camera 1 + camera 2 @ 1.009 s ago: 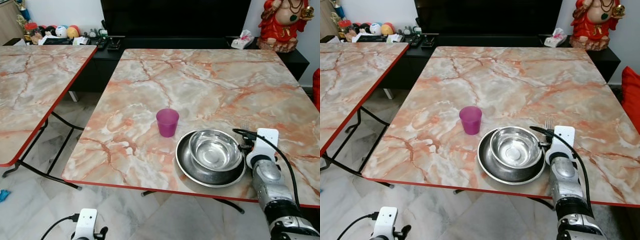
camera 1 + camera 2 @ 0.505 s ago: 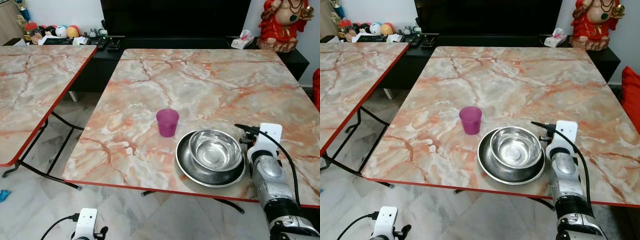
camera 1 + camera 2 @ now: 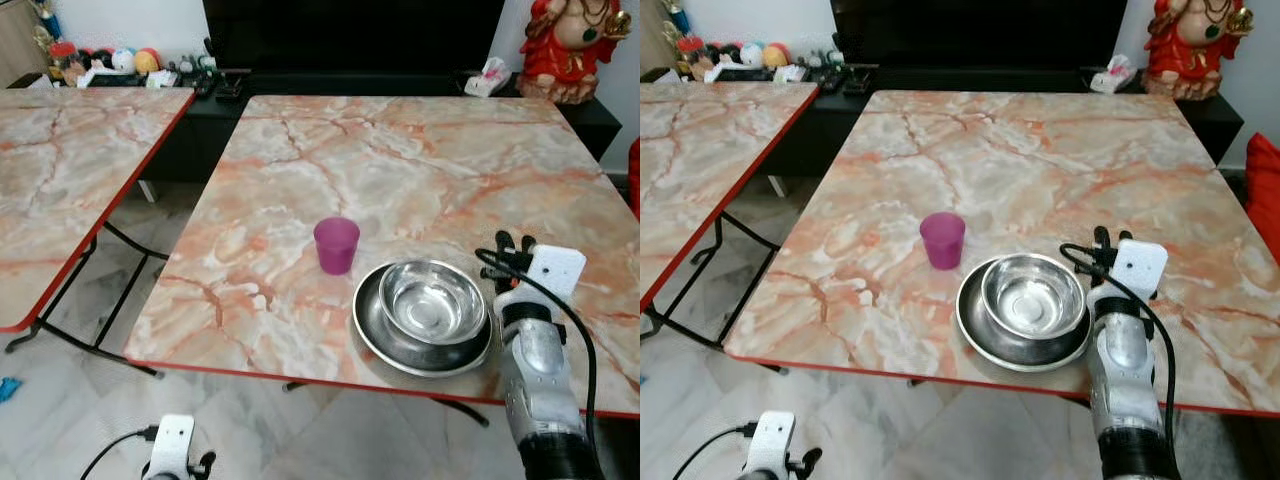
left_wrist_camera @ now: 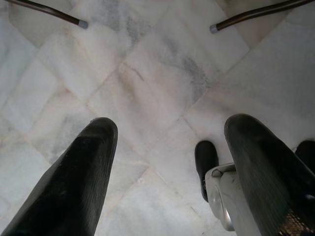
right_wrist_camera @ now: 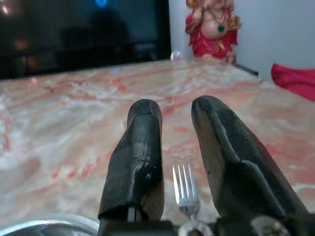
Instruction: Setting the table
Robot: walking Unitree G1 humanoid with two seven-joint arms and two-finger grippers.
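On the marble table (image 3: 400,160), a steel bowl (image 3: 432,300) sits inside a wider steel plate (image 3: 372,325) near the front edge. A purple cup (image 3: 336,244) stands upright just left of them. My right gripper (image 3: 513,242) hovers low over the table to the right of the bowl, fingers pointing away from me. In the right wrist view the right gripper (image 5: 174,105) is open, and a silver fork (image 5: 185,189) lies on the table beneath the gap, tines pointing away. My left gripper (image 4: 167,128) hangs open over the floor.
A second marble table (image 3: 70,170) stands to the left, with a floor gap between the two. A red statue (image 3: 570,45) and a dark TV console (image 3: 350,85) with clutter line the back wall. Something red (image 3: 1265,190) sits at the right edge.
My right gripper has shifted right, away from the bowl, and its wrist has tipped up. The fork tines seen past the fingers earlier are now hidden in the eye views.
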